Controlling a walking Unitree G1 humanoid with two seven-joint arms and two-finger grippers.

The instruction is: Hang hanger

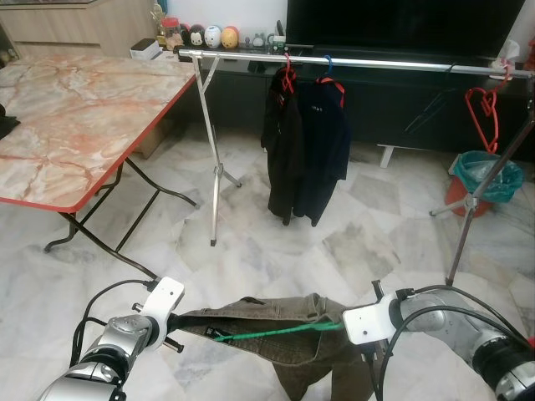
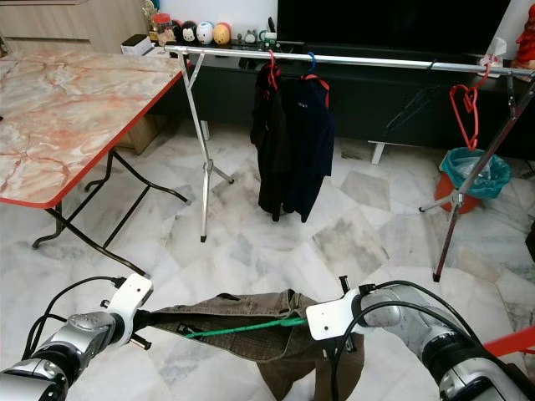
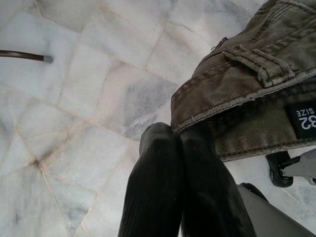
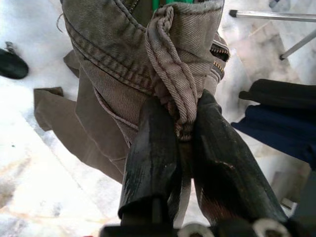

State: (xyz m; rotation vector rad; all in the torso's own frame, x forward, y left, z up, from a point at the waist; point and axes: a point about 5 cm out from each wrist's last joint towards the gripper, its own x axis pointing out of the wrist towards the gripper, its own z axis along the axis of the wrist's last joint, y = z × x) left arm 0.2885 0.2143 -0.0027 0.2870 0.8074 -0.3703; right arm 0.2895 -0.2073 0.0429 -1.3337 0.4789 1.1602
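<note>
Carry step: left gripper [image 3: 175,148] pinches one end of the olive trousers' [image 1: 276,322] waistband, right gripper [image 4: 180,128] clamps a belt loop, green hanger [image 1: 276,334] apparently strung between them. Next: lift to the rail [image 1: 359,61] well ahead and above.

Open marble floor [image 1: 276,251] lying ahead toward the clothes rail [image 1: 376,62], dark garments [image 1: 305,142] hanging near its middle, red hangers [image 1: 483,113] crowding its right end, a black hanger between them, folding table [image 1: 75,125] blocking the left side
</note>
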